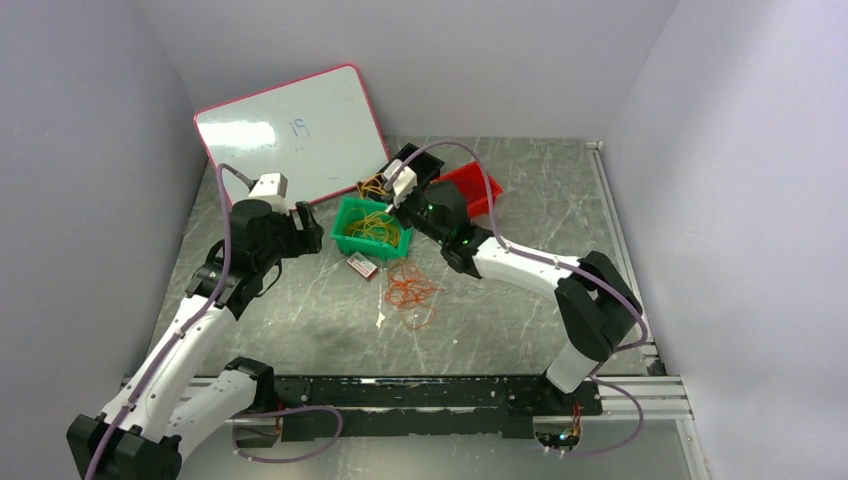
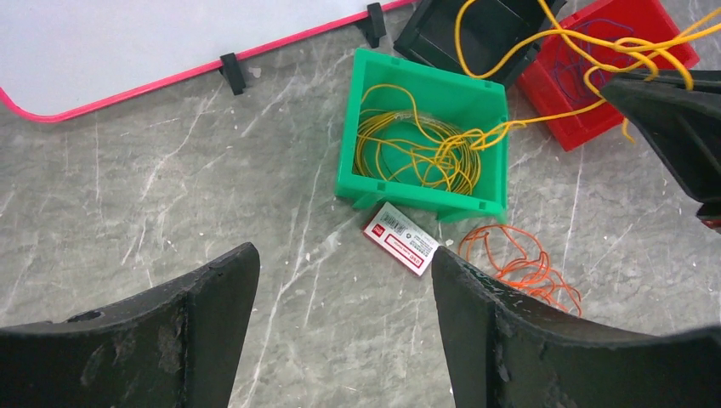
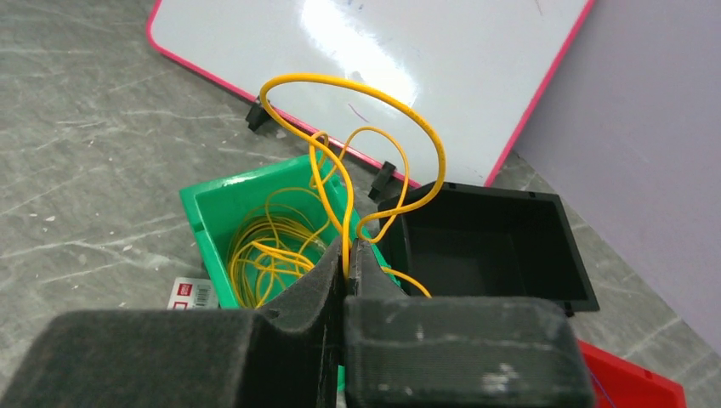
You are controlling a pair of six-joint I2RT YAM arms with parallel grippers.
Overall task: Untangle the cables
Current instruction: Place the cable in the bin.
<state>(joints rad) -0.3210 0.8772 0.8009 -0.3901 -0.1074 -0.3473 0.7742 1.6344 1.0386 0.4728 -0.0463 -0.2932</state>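
Note:
A tangle of yellow cables [image 2: 417, 149] lies in the green bin [image 2: 425, 85]. My right gripper [image 3: 347, 253] is shut on yellow cable strands, and a loop [image 3: 340, 82] arcs up above the fingertips, over the green bin [image 3: 200, 221] and the black bin. From the left wrist view, strands stretch from the green bin to the right gripper [image 2: 672, 119]. Orange cables [image 1: 410, 290] lie loose on the table in front of the green bin. My left gripper [image 2: 342, 253] hangs open over bare table left of the bin, with nothing between its fingers.
A black bin [image 3: 485, 246] and a red bin [image 1: 470, 185] stand behind the green one. A pink-framed whiteboard [image 1: 290, 130] leans at the back left. A small red-and-white label card [image 2: 401, 238] lies at the green bin's front edge. Walls enclose the table.

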